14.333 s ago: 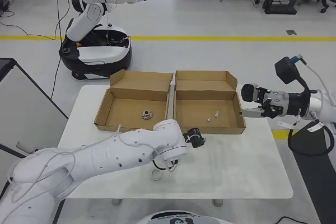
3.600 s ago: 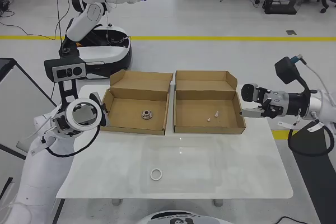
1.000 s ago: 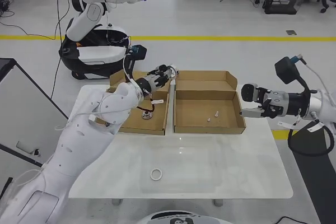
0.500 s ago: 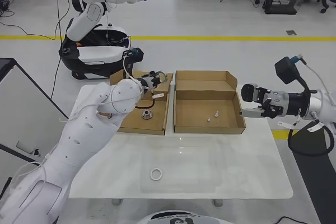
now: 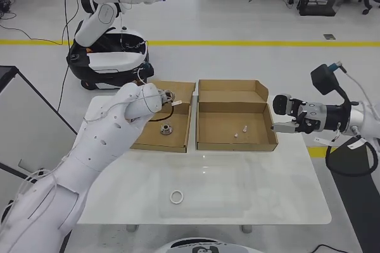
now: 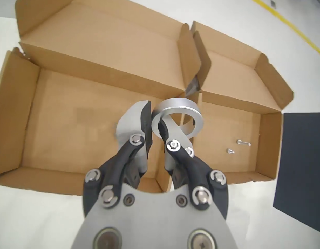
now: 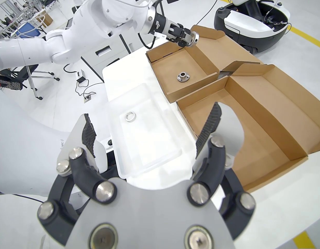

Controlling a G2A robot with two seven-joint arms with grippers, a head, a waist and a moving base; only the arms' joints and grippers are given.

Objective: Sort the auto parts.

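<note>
Above the open brown cardboard box on the left [image 6: 71, 110], the flat silver metal ring [image 6: 180, 102] is pinched by its rim in the left gripper [image 6: 153, 123], one finger inside its hole. Beside the right cardboard box [image 5: 218, 123], the right gripper [image 7: 149, 128] hangs spread wide.

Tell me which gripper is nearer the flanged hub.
Left. The left gripper, shut on a metal ring, hangs over the box holding the flanged hub; the right gripper sits beyond the other box.

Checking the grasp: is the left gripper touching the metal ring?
Touching. Left wrist view shows the left gripper pinching the wall of the metal ring.
</note>
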